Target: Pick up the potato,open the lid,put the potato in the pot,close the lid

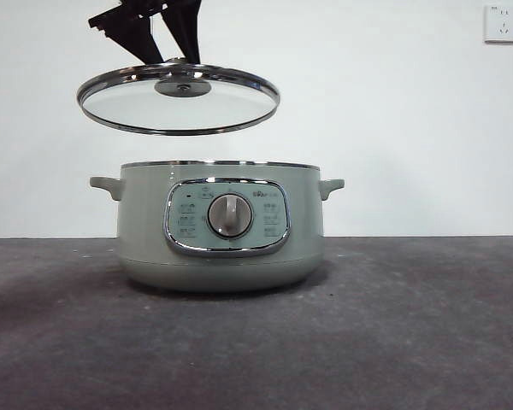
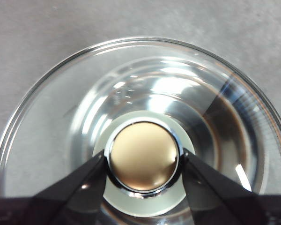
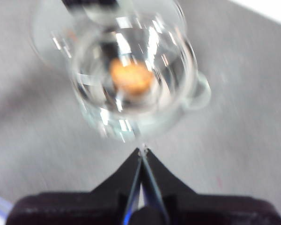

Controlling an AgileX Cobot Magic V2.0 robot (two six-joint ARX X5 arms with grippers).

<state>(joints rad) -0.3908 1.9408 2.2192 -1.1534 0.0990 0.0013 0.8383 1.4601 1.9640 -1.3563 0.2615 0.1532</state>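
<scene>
The left gripper [image 2: 143, 161] has its two black jaws closed on the round knob [image 2: 143, 162] of the lid [image 2: 51, 140], one jaw pressed against each side of it. In the left wrist view the knob's top looks brass-gold inside a chrome ring, seated on a pale green collar, with clear glass spreading out to the chrome rim and grey tabletop showing through. In the front view the same gripper [image 1: 173, 58] comes down from the top edge and holds the lid [image 1: 178, 98] in the air, clear of the pot [image 1: 218, 226] and shifted toward one ear handle, slightly tilted.

The right gripper [image 3: 143, 151] has its jaws pressed together with nothing between them. It hangs above the table [image 3: 33, 140], near the pot [image 3: 136, 84]. That view is blurred, yet the potato [image 3: 131, 77] shows as an orange patch lying inside the open pot.

The pot stands upright on the grey table [image 1: 427, 333], its chrome-framed control panel [image 1: 227, 216] and round dial [image 1: 230, 215] facing the camera. Small printing surrounds the dial, too small to read. A white wall socket [image 1: 502, 22] sits on the wall behind.
</scene>
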